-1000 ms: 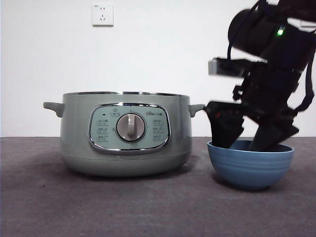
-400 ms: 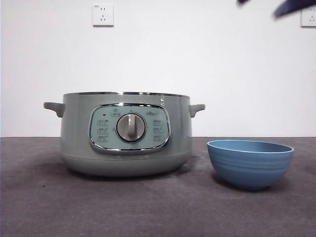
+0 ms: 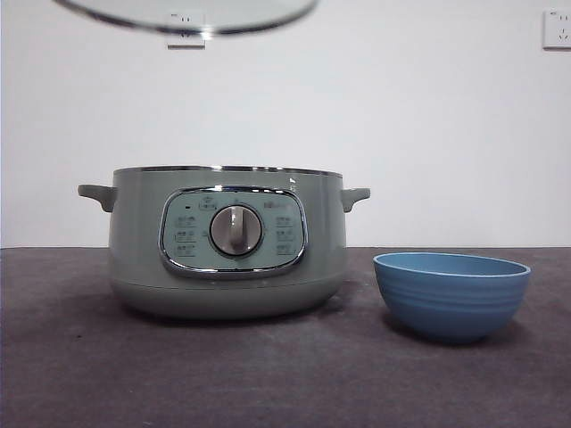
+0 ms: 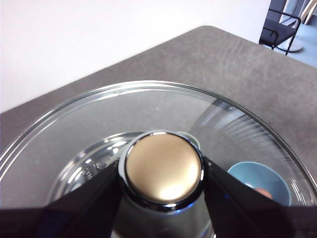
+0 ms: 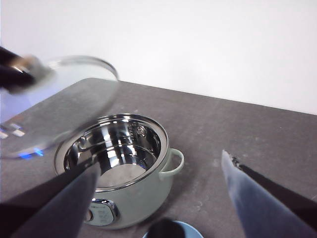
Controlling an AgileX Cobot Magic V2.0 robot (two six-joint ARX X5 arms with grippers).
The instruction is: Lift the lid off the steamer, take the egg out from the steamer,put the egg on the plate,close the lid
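Beneath the left gripper, whose jaws are clamped on the bronze knob, the lid is held high over the steamer; half a second ago it was absent from the front view, so the closing step is judged to be under way. Through the glass the steamer's steel bowl is seen, with no egg in it. Further right, below the right gripper, whose jaws are spread wide with nothing between them, the plate is found; the egg lies in it, so only closing remains.
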